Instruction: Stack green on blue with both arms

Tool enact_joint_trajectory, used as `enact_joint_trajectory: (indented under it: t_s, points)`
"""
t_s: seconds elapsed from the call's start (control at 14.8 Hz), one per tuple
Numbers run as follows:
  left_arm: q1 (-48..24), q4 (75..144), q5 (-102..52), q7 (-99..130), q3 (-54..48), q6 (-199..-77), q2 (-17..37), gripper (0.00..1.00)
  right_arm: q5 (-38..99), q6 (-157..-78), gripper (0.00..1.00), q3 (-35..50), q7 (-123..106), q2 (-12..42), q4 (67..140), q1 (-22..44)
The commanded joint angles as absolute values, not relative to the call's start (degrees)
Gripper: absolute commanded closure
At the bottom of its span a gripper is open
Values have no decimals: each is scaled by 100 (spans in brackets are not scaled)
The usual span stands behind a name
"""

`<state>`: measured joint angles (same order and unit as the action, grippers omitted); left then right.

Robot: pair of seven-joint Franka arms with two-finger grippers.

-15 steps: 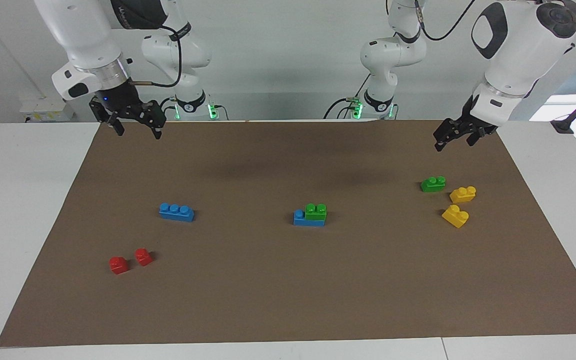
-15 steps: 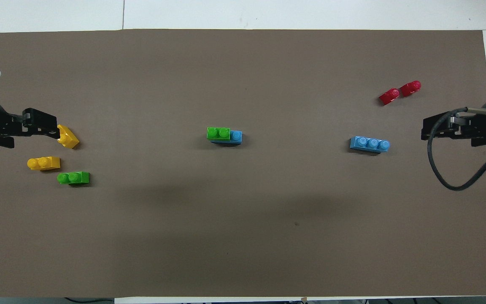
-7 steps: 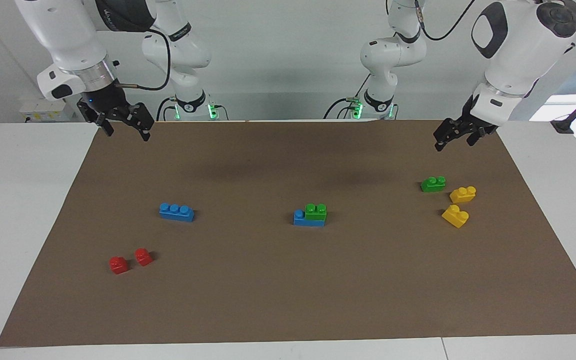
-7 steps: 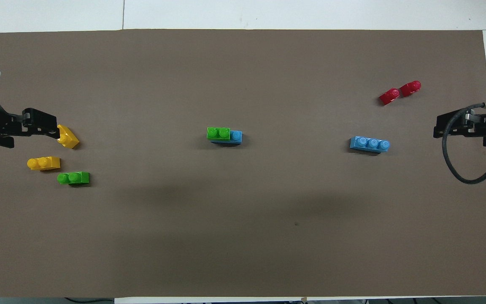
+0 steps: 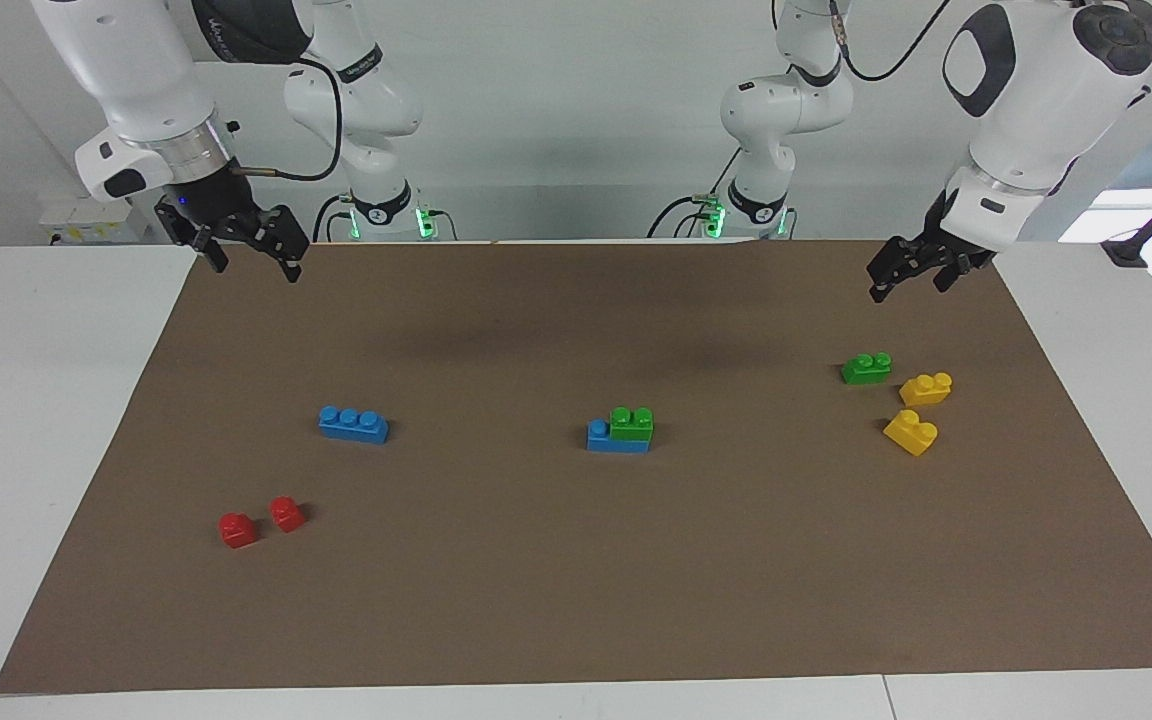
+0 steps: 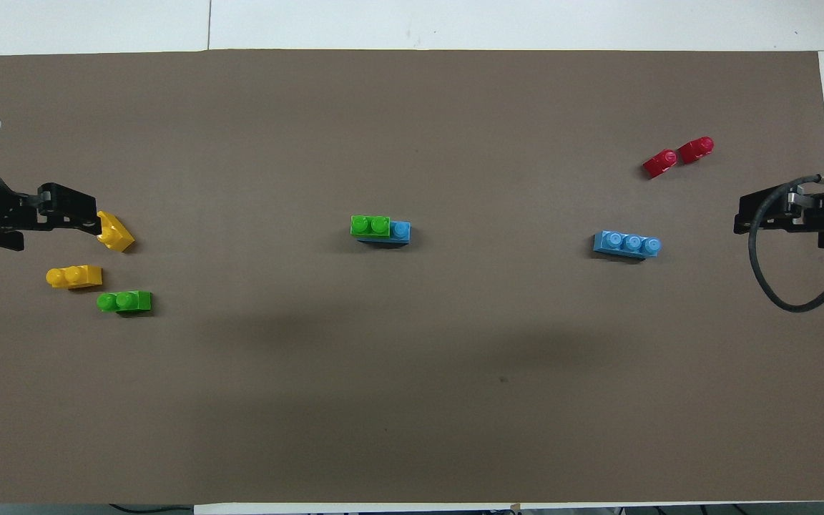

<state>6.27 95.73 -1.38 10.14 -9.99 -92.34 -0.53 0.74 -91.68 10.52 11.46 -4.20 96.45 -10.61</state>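
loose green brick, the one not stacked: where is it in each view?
Facing view: loose green brick sits at the picture's right, nearer the robots than the yellow bricks.
Overhead view: same brick, picture's left, below the yellow ones.
Shared landmark: the green-on-blue stack mid-mat.

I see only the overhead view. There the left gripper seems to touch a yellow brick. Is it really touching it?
Observer: No. In the facing view the left gripper hangs open, high above the mat, clear of that yellow brick.
Operator: Does the right gripper hold anything?
Observer: No. The right gripper is open and empty, raised over the mat's edge.
Operator: Is the green brick seated flat on the blue one?
Observer: From the side, the green brick sits level on the blue brick, no gap visible.
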Motion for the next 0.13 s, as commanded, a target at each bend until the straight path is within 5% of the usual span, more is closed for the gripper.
enact_joint_trajectory:
  t_s: [0.0, 0.07]
  points:
    - [589, 9422, -88, 984, -984, -9141, 35, 0, -9, -9088, 0, 1081, 1081, -387, 9562, -1081]
    - [589, 9422, -97, 984, -976, -9141, 35, 0, -9, -9088, 0, 1090, 1081, -387, 9562, -1090]
